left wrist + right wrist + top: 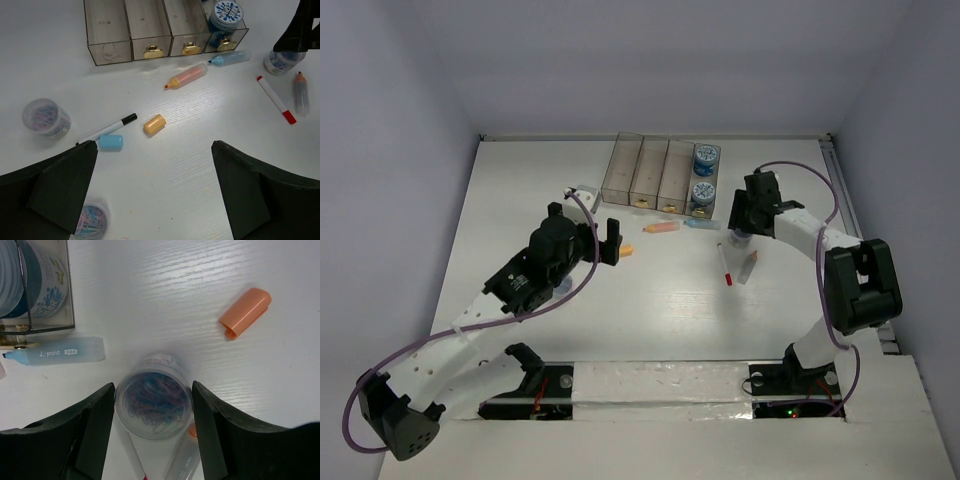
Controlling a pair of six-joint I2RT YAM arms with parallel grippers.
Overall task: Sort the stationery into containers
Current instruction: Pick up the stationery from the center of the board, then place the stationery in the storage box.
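Translucent plastic bins (107,52); clear plastic jar (152,405); matt white wood-grain table (175,290)

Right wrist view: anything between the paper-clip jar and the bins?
Blue highlighter lies flat between the paper-clip jar and the rightmost bin, which already holds two blue-lidded jars. Right gripper holds the jar between its fingers.

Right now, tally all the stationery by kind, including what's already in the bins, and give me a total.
Clear jars of paper clips: 3
Blue-lidded jars: 2
Pens: 2
Markers: 3
Loose caps: 3
Total: 13
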